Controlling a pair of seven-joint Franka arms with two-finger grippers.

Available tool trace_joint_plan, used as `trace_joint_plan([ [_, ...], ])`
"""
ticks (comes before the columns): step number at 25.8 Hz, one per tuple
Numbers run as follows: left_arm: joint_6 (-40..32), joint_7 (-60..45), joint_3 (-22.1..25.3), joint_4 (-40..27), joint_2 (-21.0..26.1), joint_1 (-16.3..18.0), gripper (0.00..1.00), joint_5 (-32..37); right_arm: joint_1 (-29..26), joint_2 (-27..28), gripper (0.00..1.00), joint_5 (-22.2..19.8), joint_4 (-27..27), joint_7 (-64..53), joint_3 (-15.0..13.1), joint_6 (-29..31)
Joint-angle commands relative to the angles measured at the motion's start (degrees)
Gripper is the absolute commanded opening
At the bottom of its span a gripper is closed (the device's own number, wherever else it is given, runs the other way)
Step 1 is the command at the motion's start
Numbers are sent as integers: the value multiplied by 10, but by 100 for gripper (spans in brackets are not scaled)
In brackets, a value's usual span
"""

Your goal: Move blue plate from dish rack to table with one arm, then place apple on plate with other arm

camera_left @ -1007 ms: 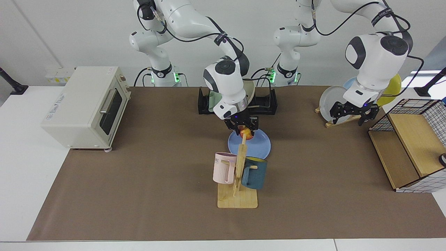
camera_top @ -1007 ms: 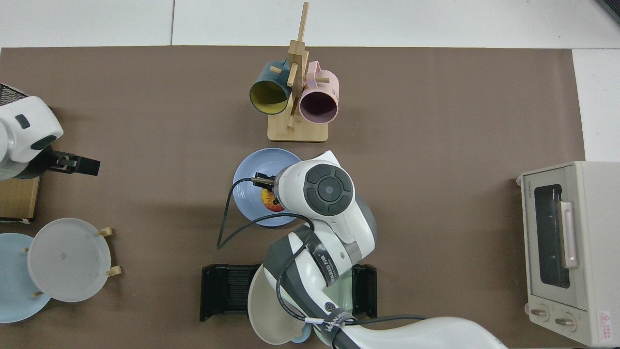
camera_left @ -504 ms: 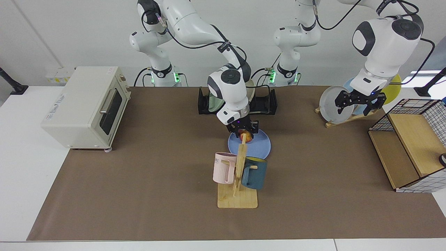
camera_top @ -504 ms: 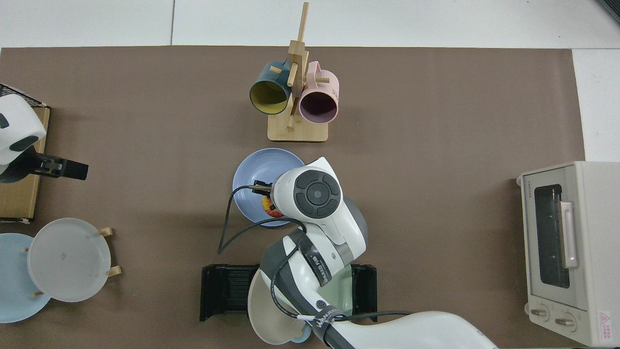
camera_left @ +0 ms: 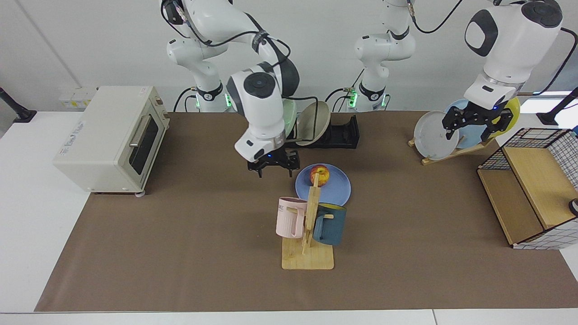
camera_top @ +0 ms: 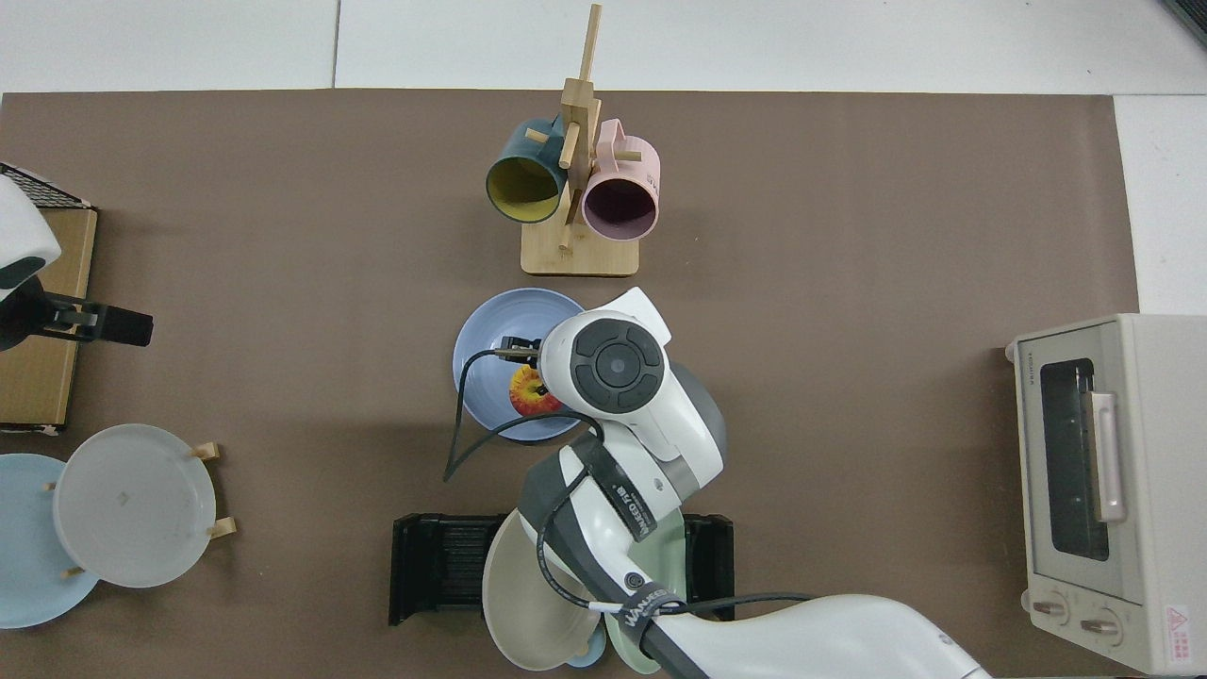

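The apple [camera_left: 319, 174] is sitting on the blue plate [camera_left: 334, 189], which is lying flat on the brown tabletop [camera_left: 180, 253]. The right pincer [camera_left: 273, 170] is hanging high above the mat beside the plate, on the toaster oven's [camera_left: 108, 137] side of it, apart from the apple; its fingers are standing spread and holding nothing. Behind this pincer, toward the arm bases, the black dish rack [camera_left: 343, 135] is carrying a beige plate [camera_left: 311, 126] and a pale green plate [camera_left: 289, 118], both upright. On the near side of the blue plate, away from the arms, a wooden mug tree [camera_left: 309, 234] is bearing a pink mug [camera_left: 289, 216] and a dark teal mug [camera_left: 329, 223].

The left pincer [camera_left: 474, 127] is waiting raised, its fingers spread and empty, directly in front of a slanted wooden stand [camera_left: 451, 153] holding a grey plate [camera_left: 429, 134], a sky-blue plate [camera_left: 467, 135] and a yellow plate [camera_left: 508, 118]. To its outer side a wire basket with wooden shelves [camera_left: 533, 189] is standing.

From above, the right arm's wrist is covering its pincer; the apple [camera_top: 528, 394] is lying on the half of the plate [camera_top: 490, 349] nearer the rack [camera_top: 438, 566].
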Motion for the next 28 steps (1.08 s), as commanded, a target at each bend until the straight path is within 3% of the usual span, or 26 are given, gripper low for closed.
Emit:
trace_joint_plan([
  [1, -16, -2, -1, 7, -3, -1, 100, 8, -49, -68, 100, -10, -12, -111, 3, -95],
  [5, -15, -1, 0, 8, -4, 0, 100, 7, -115, -118, 100, -24, -13, -236, 2, -180],
  [8, -18, -1, 0, 14, -4, 1, 100, 6, -148, -154, 100, -41, -21, -299, 0, -202],
  [11, -20, -2, 0, 15, -4, 1, 100, 4, -177, -181, 100, -53, -27, -304, 1, -204],
  [17, -20, -16, -3, 18, -4, 0, 100, 1, -184, -195, 100, -81, -31, -305, -1, -211],
  [28, -52, -34, -7, 52, 5, -8, 100, -1, -205, -196, 100, -69, -34, -302, 1, -201],
])
